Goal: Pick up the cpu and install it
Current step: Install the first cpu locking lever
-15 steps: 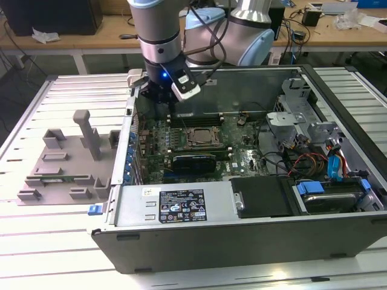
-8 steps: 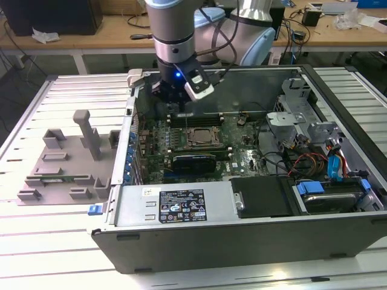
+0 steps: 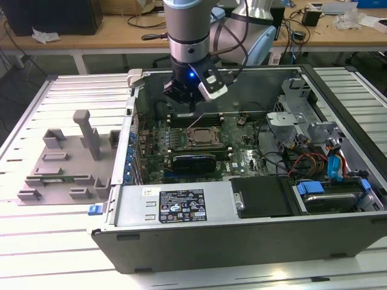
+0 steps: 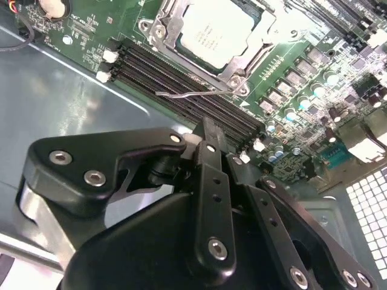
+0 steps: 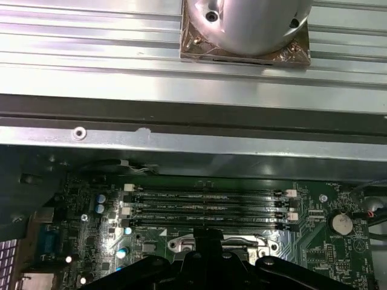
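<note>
The black two-finger pincer (image 4: 207, 128) hangs from the arm's wrist inside the open grey metal computer case (image 3: 181, 241). Its fingers look pressed together at the tip, with nothing pinched between them. In the second wrist view the tip hovers over the row of long black memory slots (image 4: 175, 75) on the green motherboard (image 4: 302, 90), clear of the board.

Just beyond those slots lies the cpu (image 4: 216, 29), a flat square chip with a shiny silver-grey metal top. It sits level inside the bright steel socket frame (image 4: 245, 63), not in the pincer. A thin wire lever (image 4: 181, 93) juts out from the frame's corner towards the slots; whether the frame is latched I cannot tell. In the exterior view the pincer (image 3: 191, 109) stands just behind the socket.

The chip should handle as light, stiff and thin. Its polished lid probably gives little friction, so a pinch needs to be square and gentle. The underside contacts and the socket beneath are likely delicate, so it ought to be kept level and never slid sideways. The safest hold is probably across two opposite edges of the darker rim, clear of the frame.

Outside the case, to the exterior view's left, a grey plastic fixture tray (image 3: 60, 163) rests on the slatted aluminium table (image 3: 36, 254).
</note>
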Controlling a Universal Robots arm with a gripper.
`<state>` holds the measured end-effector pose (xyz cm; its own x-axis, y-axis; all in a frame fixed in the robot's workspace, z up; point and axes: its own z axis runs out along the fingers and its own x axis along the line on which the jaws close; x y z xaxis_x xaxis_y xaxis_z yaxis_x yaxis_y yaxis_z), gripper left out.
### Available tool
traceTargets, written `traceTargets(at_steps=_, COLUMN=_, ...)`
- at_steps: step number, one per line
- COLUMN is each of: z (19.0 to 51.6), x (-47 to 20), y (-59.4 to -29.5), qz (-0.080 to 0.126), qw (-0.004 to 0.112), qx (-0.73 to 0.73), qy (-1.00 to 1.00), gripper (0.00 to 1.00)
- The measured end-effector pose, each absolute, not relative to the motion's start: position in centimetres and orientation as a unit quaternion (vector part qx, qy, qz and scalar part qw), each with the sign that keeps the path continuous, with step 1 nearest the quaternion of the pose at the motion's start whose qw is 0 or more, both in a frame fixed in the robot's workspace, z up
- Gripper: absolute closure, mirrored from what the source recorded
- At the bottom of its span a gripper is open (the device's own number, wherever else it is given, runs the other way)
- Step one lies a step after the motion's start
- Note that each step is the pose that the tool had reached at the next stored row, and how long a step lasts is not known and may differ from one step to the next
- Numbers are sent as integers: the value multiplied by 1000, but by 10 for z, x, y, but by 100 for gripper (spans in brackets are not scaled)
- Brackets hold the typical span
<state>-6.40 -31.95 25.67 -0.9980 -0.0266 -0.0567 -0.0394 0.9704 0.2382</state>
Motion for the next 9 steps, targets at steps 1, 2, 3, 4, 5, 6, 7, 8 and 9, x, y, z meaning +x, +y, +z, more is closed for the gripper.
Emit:
traceTargets(at_steps=1, z=256, x=-64, y=-319, qz=123, qw=27, qx=-17, qy=992, gripper=89)
traceTargets(at_steps=2, z=255, x=-64, y=-320, qz=124, qw=27, qx=-17, qy=992, gripper=89)
traceTargets(at_steps=3, z=254, x=-64, y=-320, qz=125, qw=28, qx=-17, qy=992, gripper=89)
traceTargets(at_steps=4, z=253, x=-64, y=-321, qz=127, qw=29, qx=-17, qy=991, gripper=89)
traceTargets(at_steps=5, z=251, x=-62, y=-321, qz=128, qw=29, qx=-17, qy=991, gripper=89)
traceTargets(at_steps=6, z=249, x=-59, y=-321, qz=128, qw=29, qx=-17, qy=991, gripper=89)
traceTargets(at_steps=7, z=248, x=-57, y=-321, qz=128, qw=29, qx=-17, qy=991, gripper=89)
traceTargets(at_steps=8, z=247, x=-55, y=-321, qz=128, qw=29, qx=-17, qy=991, gripper=89)
traceTargets(at_steps=9, z=246, x=-54, y=-321, qz=128, qw=29, qx=-17, qy=991, gripper=89)
